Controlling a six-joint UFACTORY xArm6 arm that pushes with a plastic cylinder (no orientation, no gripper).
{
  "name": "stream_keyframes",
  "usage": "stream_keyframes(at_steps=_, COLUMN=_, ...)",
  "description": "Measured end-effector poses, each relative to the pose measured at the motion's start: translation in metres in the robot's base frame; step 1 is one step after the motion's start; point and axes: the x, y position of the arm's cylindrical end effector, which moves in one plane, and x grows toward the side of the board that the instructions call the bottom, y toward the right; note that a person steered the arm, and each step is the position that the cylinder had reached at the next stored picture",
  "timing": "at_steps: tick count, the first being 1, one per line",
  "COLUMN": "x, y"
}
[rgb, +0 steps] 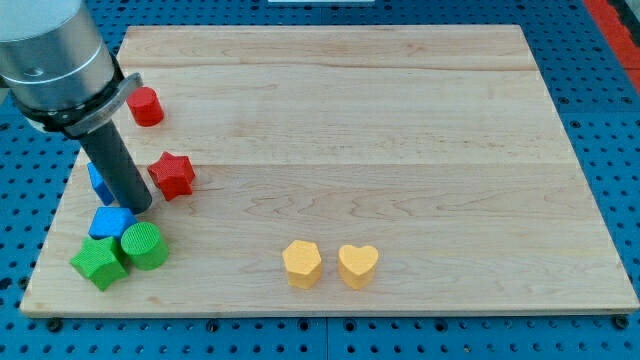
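Where no writing shows, my tip (139, 209) beside blue block (110, 222)

The wooden surface (400, 120) carries 2 red blocks, 2 blue and 2 green near its left edge, and 2 yellow blocks near its bottom edge.

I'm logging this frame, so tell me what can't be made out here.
- Camera view: the rod hides most of a blue block at the view's left; its shape is unclear.
- Whether my tip touches the blue block below it or the red star cannot be told.
- The arm's upper part is cut off by the top edge.
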Motion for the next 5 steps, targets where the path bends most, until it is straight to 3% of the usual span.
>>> stream_keyframes(at_steps=1, x=-0.007, y=0.013)
stream_keyframes(at_steps=3, x=-0.064, y=0.017)
stream_keyframes(at_steps=5, x=-0.028, y=0.077)
